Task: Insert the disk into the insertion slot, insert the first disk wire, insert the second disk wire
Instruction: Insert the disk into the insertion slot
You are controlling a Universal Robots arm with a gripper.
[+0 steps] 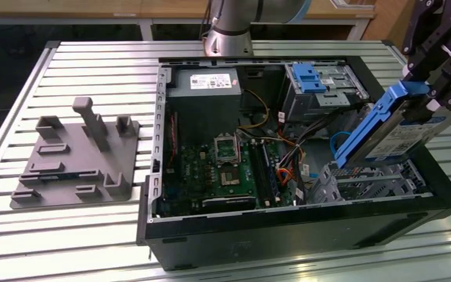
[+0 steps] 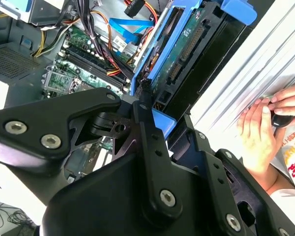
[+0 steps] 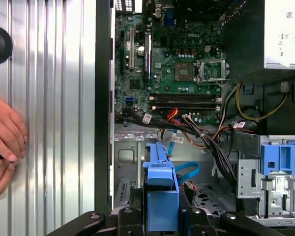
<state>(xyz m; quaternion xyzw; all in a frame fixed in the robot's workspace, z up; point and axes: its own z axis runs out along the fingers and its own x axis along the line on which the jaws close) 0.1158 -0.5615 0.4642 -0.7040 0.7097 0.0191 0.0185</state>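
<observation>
Jaws of gripper (image 1: pixel 429 97) clamped on disk (image 1: pixel 398 134); disk held tilted on edge, lower end just above insertion slot (image 1: pixel 370 179) (not yet seated), within open case (image 1: pixel 288 230), exterior view's right.

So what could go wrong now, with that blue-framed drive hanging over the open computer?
1. The disk sits tilted in the claw above the insertion slot; it might catch the slot's edge rather than slide in.
2. Loose cables beside the slot could get pinched.
3. A person's hand rests on the table by the case, near the arm.
</observation>
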